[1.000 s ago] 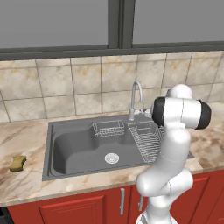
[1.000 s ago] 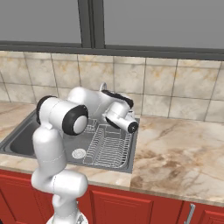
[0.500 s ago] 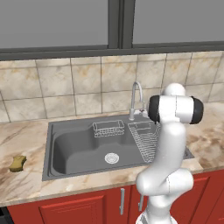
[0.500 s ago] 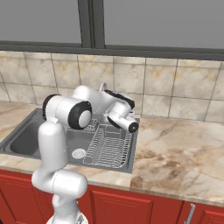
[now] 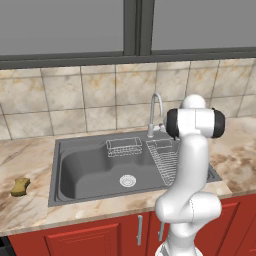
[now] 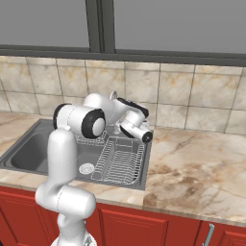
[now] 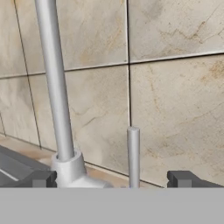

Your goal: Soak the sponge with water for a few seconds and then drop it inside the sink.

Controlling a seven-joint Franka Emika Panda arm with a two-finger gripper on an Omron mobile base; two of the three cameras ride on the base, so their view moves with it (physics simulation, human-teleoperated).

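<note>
- Sponge (image 5: 20,186) lies on counter (image 5: 30,212), left of sink, well apart from arm.
- Sink (image 5: 85,170): drain (image 5: 127,180) in floor, wire basket (image 5: 123,147) at far wall, dish rack (image 5: 165,159) in right part.
- Gripper (image 7: 112,179) by faucet (image 7: 54,87) base, facing the far tile wall; jaws wide apart, holding nothing.
</note>
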